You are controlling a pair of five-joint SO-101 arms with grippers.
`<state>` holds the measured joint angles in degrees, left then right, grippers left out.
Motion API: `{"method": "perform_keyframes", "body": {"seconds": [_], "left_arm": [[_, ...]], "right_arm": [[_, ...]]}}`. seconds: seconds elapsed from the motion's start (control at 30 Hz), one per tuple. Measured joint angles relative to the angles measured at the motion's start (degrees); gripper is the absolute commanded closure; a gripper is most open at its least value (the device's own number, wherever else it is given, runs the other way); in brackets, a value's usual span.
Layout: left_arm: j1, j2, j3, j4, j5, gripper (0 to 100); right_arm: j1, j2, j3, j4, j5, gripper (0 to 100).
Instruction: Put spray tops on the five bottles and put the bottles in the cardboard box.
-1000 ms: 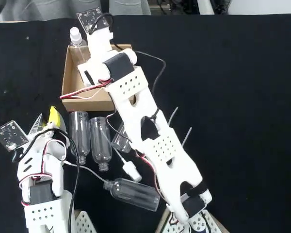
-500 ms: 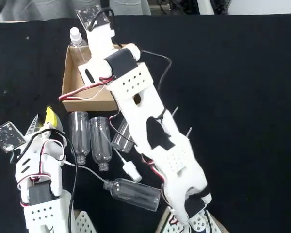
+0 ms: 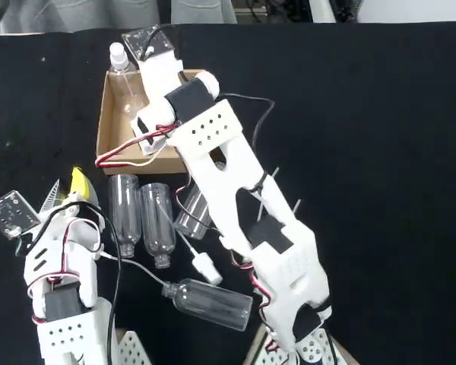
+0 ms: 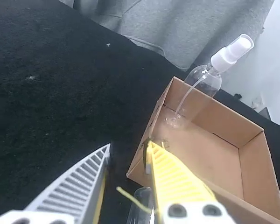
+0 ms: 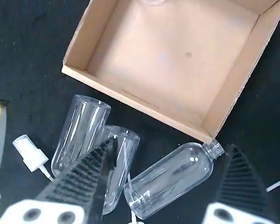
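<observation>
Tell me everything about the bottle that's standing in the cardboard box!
The bottle is clear plastic with rounded shoulders, and it looks empty. It already has a white spray top on its neck, and a thin tube runs from the top down inside to the bottom. It stands upright on its base in a far corner of the cardboard box, close to the walls. Nothing is holding it.

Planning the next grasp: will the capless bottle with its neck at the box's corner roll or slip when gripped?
Probably rolls if nudged: the capless bottle is round and lies on its side on the black table. Likely light, as it looks empty. Its smooth clear wall may slip under a squeeze.
</observation>
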<state>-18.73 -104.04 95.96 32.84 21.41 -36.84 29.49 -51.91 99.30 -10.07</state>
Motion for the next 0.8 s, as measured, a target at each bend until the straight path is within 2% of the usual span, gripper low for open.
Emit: {"method": "perform_keyframes", "body": {"seconds": [0.17,0.8], "left_arm": [[0.00,0.00,0.00,0.00,0.00,88],[0.00,0.00,0.00,0.00,0.00,88]], "right_arm": [[-0.09,0.00,2.90,0.00,-0.26,69.1],[0.00,-2.73,12.31,0.00,-18.02,69.0]]}}
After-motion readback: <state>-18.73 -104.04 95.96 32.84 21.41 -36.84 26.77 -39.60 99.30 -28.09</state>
